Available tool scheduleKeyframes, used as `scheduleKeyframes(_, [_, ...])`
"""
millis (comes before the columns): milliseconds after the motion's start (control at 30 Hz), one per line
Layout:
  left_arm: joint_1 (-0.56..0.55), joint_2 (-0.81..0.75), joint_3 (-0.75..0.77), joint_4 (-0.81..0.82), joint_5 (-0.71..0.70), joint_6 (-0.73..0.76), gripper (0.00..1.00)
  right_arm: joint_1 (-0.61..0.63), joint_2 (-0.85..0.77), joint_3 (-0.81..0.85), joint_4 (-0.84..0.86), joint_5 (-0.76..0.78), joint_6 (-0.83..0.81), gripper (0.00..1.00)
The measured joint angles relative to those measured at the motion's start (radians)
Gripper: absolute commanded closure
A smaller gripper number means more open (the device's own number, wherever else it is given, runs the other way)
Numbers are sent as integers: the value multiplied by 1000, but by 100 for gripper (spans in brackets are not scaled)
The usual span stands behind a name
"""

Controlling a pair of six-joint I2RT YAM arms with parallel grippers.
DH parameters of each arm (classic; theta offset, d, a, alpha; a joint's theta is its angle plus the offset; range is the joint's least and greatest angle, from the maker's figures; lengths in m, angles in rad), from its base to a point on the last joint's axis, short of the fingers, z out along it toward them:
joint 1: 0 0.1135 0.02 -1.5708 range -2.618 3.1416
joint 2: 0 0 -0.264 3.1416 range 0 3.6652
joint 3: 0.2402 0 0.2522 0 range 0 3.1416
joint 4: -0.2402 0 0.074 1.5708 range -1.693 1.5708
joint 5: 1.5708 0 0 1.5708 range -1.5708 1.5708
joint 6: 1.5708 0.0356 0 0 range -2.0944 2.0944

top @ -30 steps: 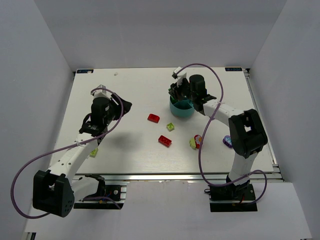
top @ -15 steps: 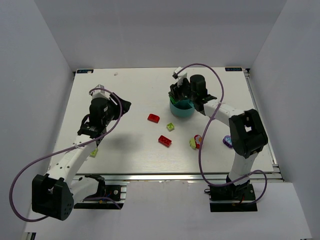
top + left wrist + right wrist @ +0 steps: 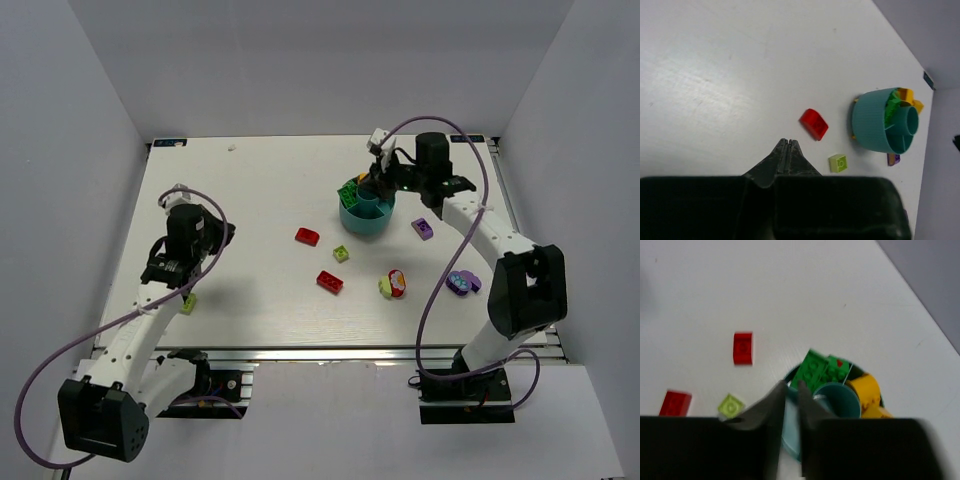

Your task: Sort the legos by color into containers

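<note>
The teal bowl (image 3: pixel 364 214) stands right of the table's middle, with green legos (image 3: pixel 812 370) and yellow legos (image 3: pixel 865 390) in its wedges. Loose on the table lie two red bricks (image 3: pixel 307 236) (image 3: pixel 330 282), a lime brick (image 3: pixel 342 253), a lime and red clump (image 3: pixel 392 284), a purple brick (image 3: pixel 422 228) and a purple clump (image 3: pixel 462 283). Another lime brick (image 3: pixel 188 303) lies under the left arm. My left gripper (image 3: pixel 788 142) is shut and empty, well left of the red brick (image 3: pixel 814 123). My right gripper (image 3: pixel 791 385) hovers over the bowl's rim, shut, holding nothing.
The right arm's purple cable loops down over the right half of the table near the clump of bricks. The left arm's cable (image 3: pixel 215 205) arches over its wrist. White walls close in the table at the back and on both sides.
Both grippers have shut. The left arm drew back toward the left. The right gripper rose out of the bowl and swung right, uncovering a purple brick beside the bowl.
</note>
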Motion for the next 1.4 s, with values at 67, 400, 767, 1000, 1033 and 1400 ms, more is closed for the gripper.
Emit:
scheduleKeyframes(67, [23,-10,-2,-64,-8,-22,91,-35,-19,-2,-104,-48,-43,40])
scheduleKeyframes(400, [125,-56,-62,-257,0,-109,36,-241,-127,-73,-386,-49,-82,21])
scheduleKeyframes(767, [128,31,-79,-156,110,-89,15,-400,16,-52,-482,231,-74,22])
scheduleKeyframes(1000, [134,128,-78,-39,173,-64,15,-387,290,171,-556,279,-68,28])
scheduleKeyframes(1033, [134,138,-78,-24,180,-63,15,-384,328,227,-586,288,-63,28])
scheduleKeyframes(1400, [140,171,-78,53,208,-62,14,-282,443,435,-710,343,-2,27])
